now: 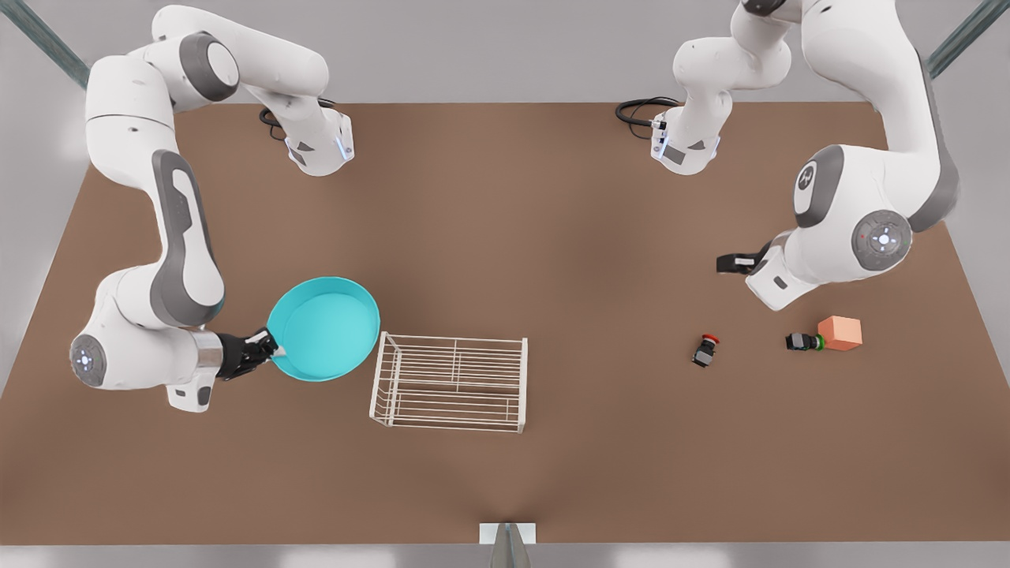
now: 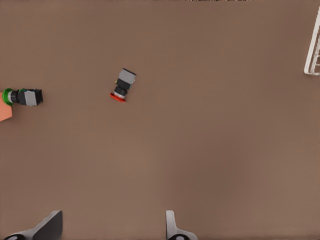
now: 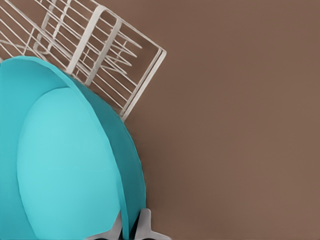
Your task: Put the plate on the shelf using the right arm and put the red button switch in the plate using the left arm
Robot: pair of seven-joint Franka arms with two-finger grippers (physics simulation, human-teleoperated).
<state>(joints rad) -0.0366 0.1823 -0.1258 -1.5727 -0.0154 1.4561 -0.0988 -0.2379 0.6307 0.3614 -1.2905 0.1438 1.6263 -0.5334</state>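
While the right gripper [image 1: 272, 351] is pinching its rim, the plate [image 1: 327, 327], a round turquoise dish, is hanging lifted and tilted above the brown table [image 1: 505, 237], on the front view's left. In the right wrist view the fingers [image 3: 145, 225] are sitting closed on either side of the plate's [image 3: 65, 165] raised edge, one inside and one outside. The plate's far edge is reaching just beside the shelf [image 1: 450, 383], a white wire rack standing on low legs near the middle of the table; whether the two are touching is unclear. The rack's thin bars [image 3: 95, 50] are showing behind the plate in the right wrist view.

Well apart, on the front view's right, the red button switch [image 1: 705, 350] is lying on its side on the table, its red cap pointing away from the black body. In the left wrist view it [image 2: 123, 85] is lying untouched on the bare surface. The left gripper [image 2: 112, 227] is hovering high above that area, its two fingertips spread wide and holding nothing. Beyond the red switch, a black switch with a green end [image 1: 803, 341] is lying against a salmon-orange cube [image 1: 839, 332].
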